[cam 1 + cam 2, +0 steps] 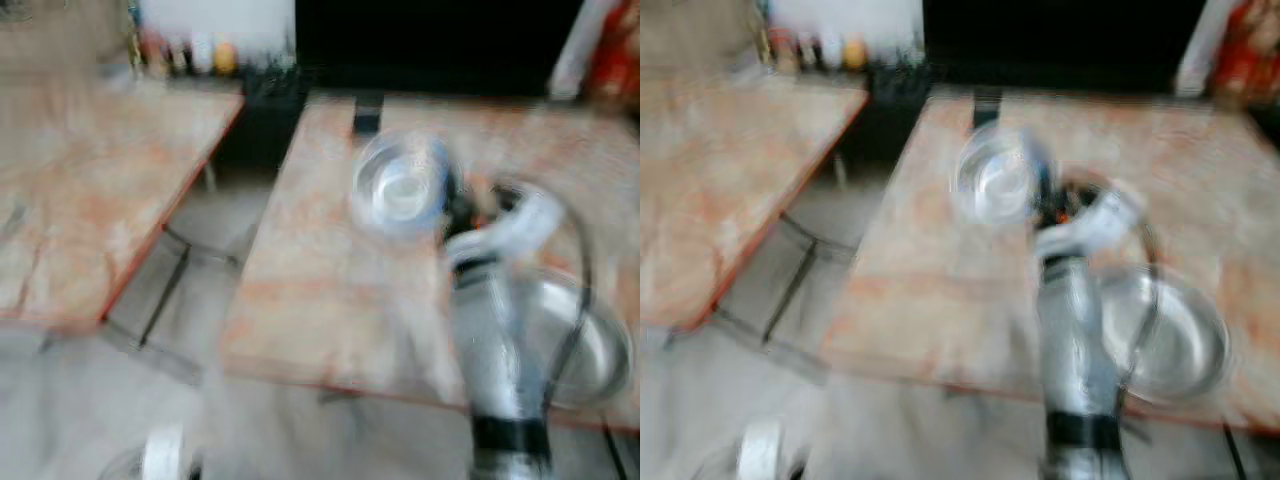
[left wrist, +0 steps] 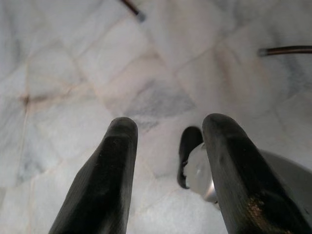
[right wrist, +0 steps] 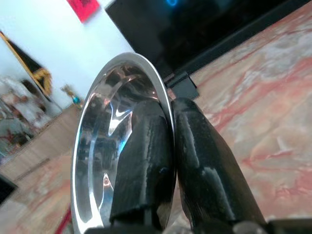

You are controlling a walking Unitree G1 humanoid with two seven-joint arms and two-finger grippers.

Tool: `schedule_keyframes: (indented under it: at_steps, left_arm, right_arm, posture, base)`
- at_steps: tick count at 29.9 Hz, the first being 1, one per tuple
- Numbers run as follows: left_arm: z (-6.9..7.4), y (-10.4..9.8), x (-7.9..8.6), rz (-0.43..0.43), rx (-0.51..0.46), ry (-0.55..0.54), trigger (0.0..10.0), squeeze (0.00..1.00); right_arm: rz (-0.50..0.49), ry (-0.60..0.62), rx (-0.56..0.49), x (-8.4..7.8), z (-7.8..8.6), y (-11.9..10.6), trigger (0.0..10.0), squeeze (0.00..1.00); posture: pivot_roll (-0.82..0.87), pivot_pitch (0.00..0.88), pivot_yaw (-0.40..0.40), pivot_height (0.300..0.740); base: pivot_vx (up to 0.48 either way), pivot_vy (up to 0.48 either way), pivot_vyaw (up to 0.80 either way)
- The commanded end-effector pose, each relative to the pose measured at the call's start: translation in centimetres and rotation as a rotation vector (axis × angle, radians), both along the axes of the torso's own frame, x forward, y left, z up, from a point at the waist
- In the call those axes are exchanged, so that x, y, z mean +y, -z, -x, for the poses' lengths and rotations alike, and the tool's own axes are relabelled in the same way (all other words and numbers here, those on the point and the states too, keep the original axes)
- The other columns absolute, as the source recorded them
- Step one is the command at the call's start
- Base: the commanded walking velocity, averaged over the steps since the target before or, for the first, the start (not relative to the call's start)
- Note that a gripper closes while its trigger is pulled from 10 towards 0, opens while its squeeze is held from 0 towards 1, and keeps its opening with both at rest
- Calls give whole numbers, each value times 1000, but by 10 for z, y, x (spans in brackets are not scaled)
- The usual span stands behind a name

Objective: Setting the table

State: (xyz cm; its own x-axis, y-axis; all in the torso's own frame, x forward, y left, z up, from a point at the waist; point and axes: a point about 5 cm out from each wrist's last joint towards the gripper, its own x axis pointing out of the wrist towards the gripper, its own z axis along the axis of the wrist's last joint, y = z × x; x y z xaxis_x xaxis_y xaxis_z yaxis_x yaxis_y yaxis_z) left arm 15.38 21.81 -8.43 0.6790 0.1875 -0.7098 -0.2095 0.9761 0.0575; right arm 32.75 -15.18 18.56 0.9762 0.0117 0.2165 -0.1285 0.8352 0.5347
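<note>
Overhead, blurred marble table, tiled floor.

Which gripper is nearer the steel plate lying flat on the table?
Right. The right gripper, shut on the rim of a steel bowl, is over the table just beyond the steel plate. The left gripper hangs open over the marble floor.

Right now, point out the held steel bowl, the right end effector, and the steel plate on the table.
steel bowl (image 3: 105, 146), right wrist view, inner wall.
right end effector (image 3: 171, 112), right wrist view, between fingertips pinching the bowl rim.
steel plate (image 1: 1185, 345), right eye view, inner surface.
</note>
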Motion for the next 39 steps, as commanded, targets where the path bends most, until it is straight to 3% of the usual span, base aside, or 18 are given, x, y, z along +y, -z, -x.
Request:
schedule_keyframes:
  at_steps: [1, 17, 32, 39]
  left_arm:
    - [-5, -2, 1, 1, -11, -3, 10000, 0]
    - [-4, -1, 0, 1, 5, 9, 10000, 0]
    - [-4, 0, -3, -5, 12, 13, 10000, 0]
    - [-5, -1, -1, -1, 8, -2, 10000, 0]
  right_arm:
    - [6, -2, -10, 1, -1, -3, 10000, 0]
    - [45, 13, 6, -7, -3, -3, 10000, 0]
    - [104, -52, 85, 2, -2, 9, 10000, 0]
    - [212, -83, 133, -3, -2, 7, 10000, 0]
  posture:
    - [-24, 55, -8, 740]
    - [-27, 70, -7, 740]
    - [-33, 74, -6, 740]
    - [-36, 76, -7, 740]
  base:
    - [0, 0, 0]
    - [0, 0, 0]
    - [0, -451, 0]
    - [0, 0, 0]
